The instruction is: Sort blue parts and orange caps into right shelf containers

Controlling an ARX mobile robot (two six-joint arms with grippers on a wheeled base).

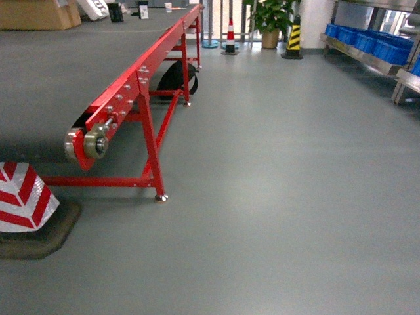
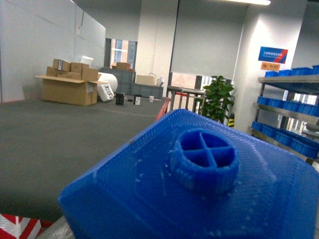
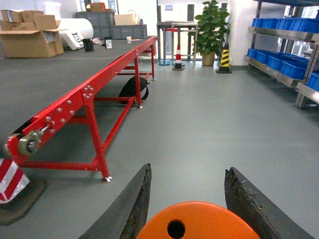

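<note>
**Both arms loaded, shelf far right**

L to R in head view: striped red/white cone (image 1: 21,197) on its dark base at bottom-left, then red conveyor frame (image 1: 147,125) w/ grey belt (image 1: 59,65) running away to the back. Cardboard box (image 1: 36,13) sits at belt's far end. Open grey floor (image 1: 275,197) mid. Back wall: red/white cone (image 1: 230,36), potted plant (image 1: 270,20), yellow/black cone (image 1: 293,36). Far right: steel shelf (image 1: 367,60) w/ a row of blue crates (image 1: 367,39) on the low tier. Crate contents can't be seen from any view, too far and too low an angle.

Left wrist cam: blue part (image 2: 199,184) fills the lower frame, right at the lens. Blocky body, round boss w/ cross ribs on its top face, boss axis pointing up and slightly toward cam. Left gripper itself not visible, so can't tell how far it's open or if it's clamping.

Right wrist cam: right gripper (image 3: 187,204) has its two dark fingers (image 3: 251,209) spread either side of an orange cap (image 3: 197,221), cap lying between them at frame bottom. Flat top faces up, one hole showing, so cyl axis approx vertical. Side print not visible. Fingers look to flank the cap closely; actual contact hidden below frame edge, can't confirm a firm grip.

More blue crates (image 3: 279,22) on shelf tiers at right of that view, well apart from the cap.
</note>
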